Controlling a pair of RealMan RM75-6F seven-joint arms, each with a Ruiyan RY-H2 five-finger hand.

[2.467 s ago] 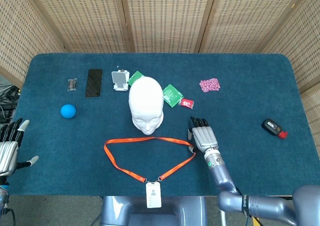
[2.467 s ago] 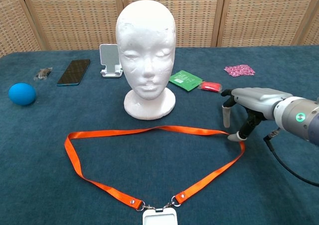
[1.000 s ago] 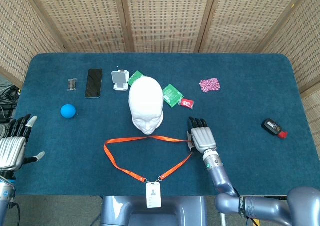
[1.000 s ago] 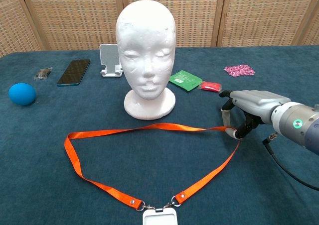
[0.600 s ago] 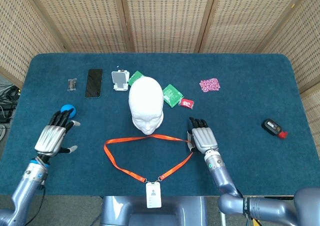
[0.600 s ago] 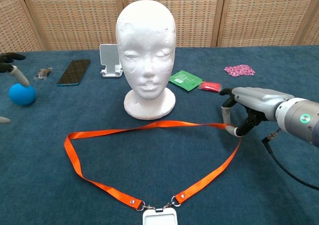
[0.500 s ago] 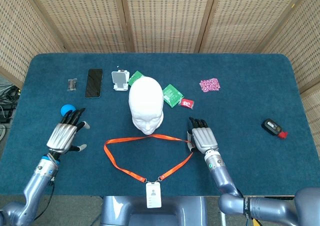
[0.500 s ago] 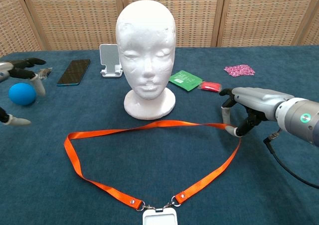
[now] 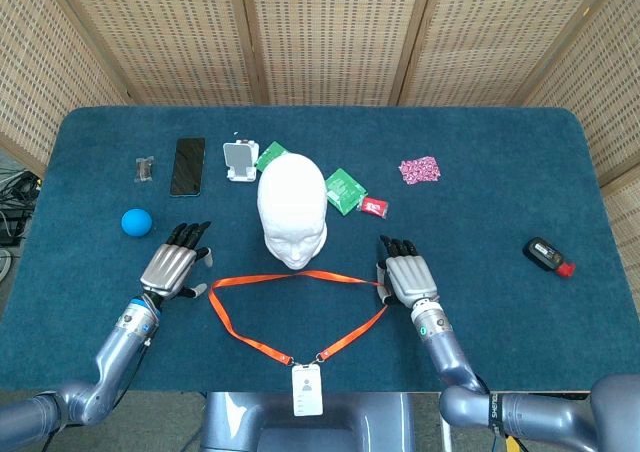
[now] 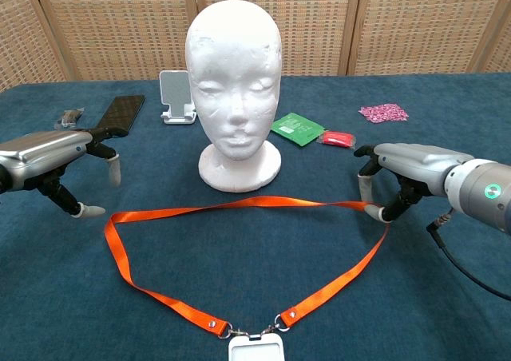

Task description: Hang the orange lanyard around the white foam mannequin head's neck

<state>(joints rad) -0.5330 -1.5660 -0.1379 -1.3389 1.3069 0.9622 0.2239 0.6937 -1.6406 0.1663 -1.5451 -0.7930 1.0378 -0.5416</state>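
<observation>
The white foam mannequin head [image 9: 292, 212] [image 10: 233, 89] stands upright mid-table, facing me. In front of it the orange lanyard [image 9: 296, 278] [image 10: 239, 205] lies flat in a wide loop, its white badge [image 9: 306, 390] hanging over the near edge. My right hand [image 9: 405, 275] [image 10: 407, 168] sits at the loop's right corner and pinches the strap there between thumb and a finger. My left hand [image 9: 172, 267] [image 10: 48, 160] hovers palm down just left of the loop's left corner, fingers apart, holding nothing.
A blue ball [image 9: 137, 222], black phone [image 9: 187, 166], small clip [image 9: 146, 168] and phone stand [image 9: 238, 160] lie at back left. A green packet, a red item [image 9: 373, 208], a pink item [image 9: 420, 170] and a black-red device [image 9: 548, 253] lie to the right. Wicker screens stand behind.
My left hand has swept in from the table's left edge to beside the loop's left corner. The right hand nudged slightly, taking the strap's right corner along.
</observation>
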